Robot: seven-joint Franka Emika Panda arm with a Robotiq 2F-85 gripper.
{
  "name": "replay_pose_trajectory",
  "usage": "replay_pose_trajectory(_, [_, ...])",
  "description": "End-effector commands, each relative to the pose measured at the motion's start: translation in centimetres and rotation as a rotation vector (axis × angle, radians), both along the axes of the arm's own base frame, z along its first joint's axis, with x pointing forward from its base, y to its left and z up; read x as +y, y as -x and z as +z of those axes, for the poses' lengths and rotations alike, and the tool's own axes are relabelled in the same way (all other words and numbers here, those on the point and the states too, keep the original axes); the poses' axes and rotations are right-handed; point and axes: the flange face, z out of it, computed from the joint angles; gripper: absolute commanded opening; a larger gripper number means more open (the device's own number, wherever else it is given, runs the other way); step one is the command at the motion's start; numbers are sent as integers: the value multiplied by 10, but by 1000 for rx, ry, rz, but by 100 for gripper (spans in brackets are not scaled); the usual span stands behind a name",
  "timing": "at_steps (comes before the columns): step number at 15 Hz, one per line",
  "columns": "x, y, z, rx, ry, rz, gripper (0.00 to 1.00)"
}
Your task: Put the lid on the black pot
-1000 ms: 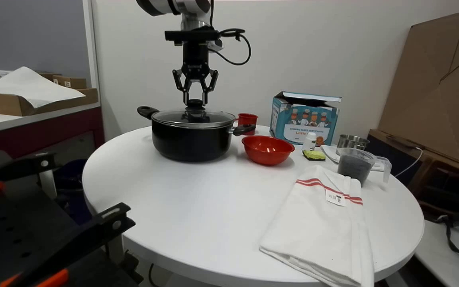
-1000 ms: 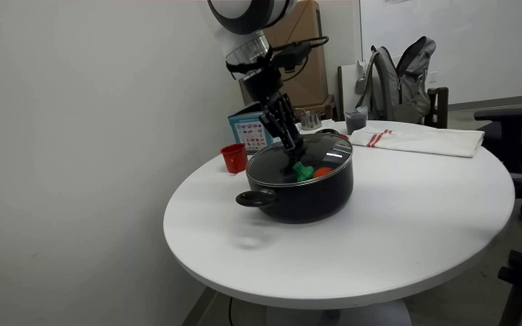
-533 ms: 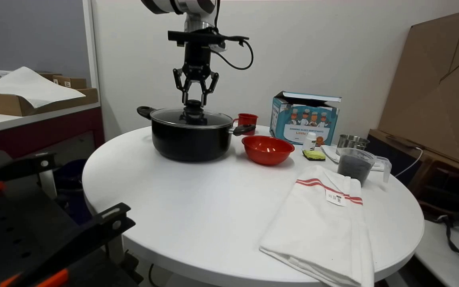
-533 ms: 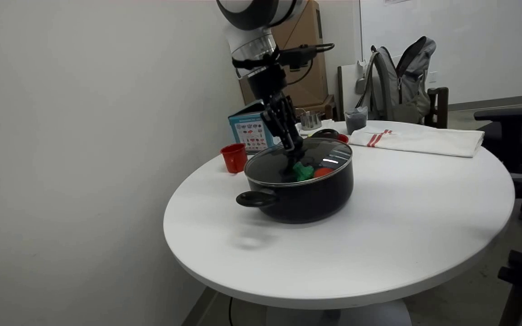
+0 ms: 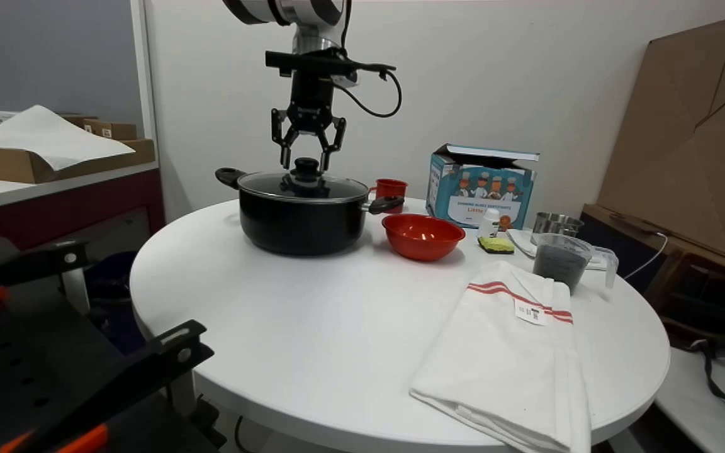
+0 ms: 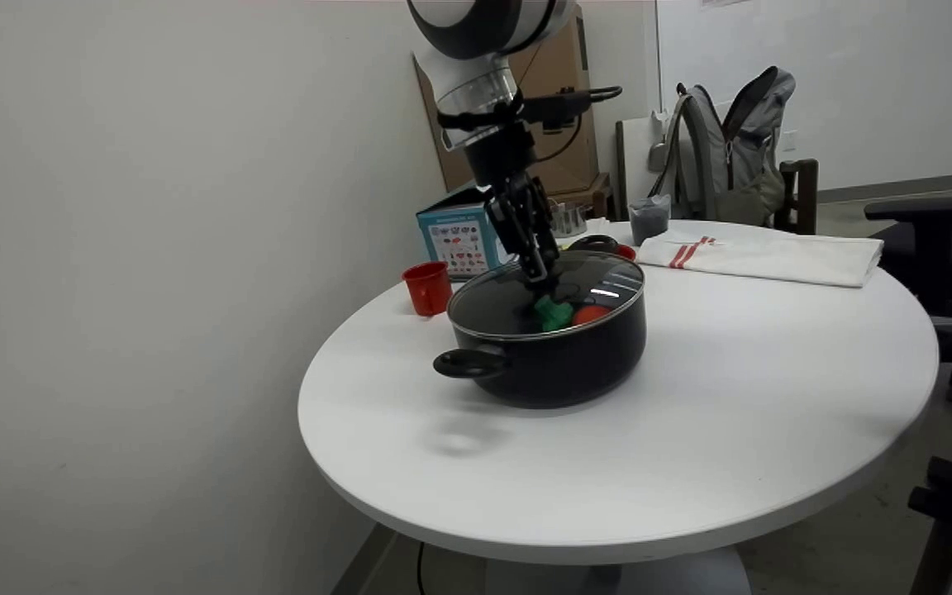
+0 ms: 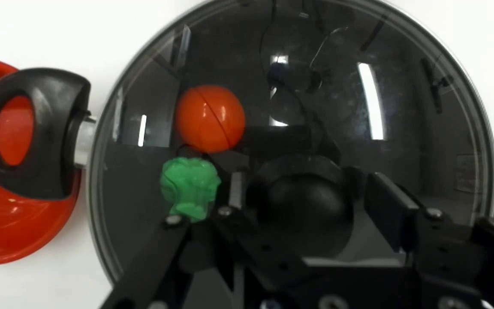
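The black pot [image 5: 303, 226] stands on the round white table; it also shows in an exterior view [image 6: 575, 368]. The clear glass lid [image 5: 262, 184] lies on the pot, its metal rim along the pot's rim and its black knob [image 7: 302, 206] up. In the wrist view the lid [image 7: 410, 159] covers the pot, and an orange ball [image 7: 210, 119] and a green broccoli-like piece [image 7: 189, 186] show through the glass. My gripper [image 5: 304, 162] is open, its fingers on either side of the knob. In the wrist view [image 7: 309, 195] a gap shows between knob and right finger.
A red bowl [image 5: 423, 236] stands close beside one pot handle, with a red mug [image 5: 391, 194] behind. A blue box [image 5: 479, 185], sponge [image 5: 496, 245], measuring cup [image 5: 562, 259] and white towel [image 5: 513, 358] lie further along the table. A wall is behind the arm.
The lid has shifted slightly and come down level on the pot. My gripper's fingers have spread wider around the knob, from close against it to apart.
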Motion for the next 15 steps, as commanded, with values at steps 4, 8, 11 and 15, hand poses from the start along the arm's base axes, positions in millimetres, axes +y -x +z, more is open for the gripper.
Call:
replay_pose_trajectory(4, [-10, 26, 5, 46, 16, -2, 100])
replay_pose_trajectory(8, [-17, 50, 47, -13, 45, -49, 100])
replay_pose_trajectory(11, [-26, 71, 83, -111, 65, -148, 100])
replay_pose_trajectory(15, [-30, 68, 94, -109, 70, -176, 100])
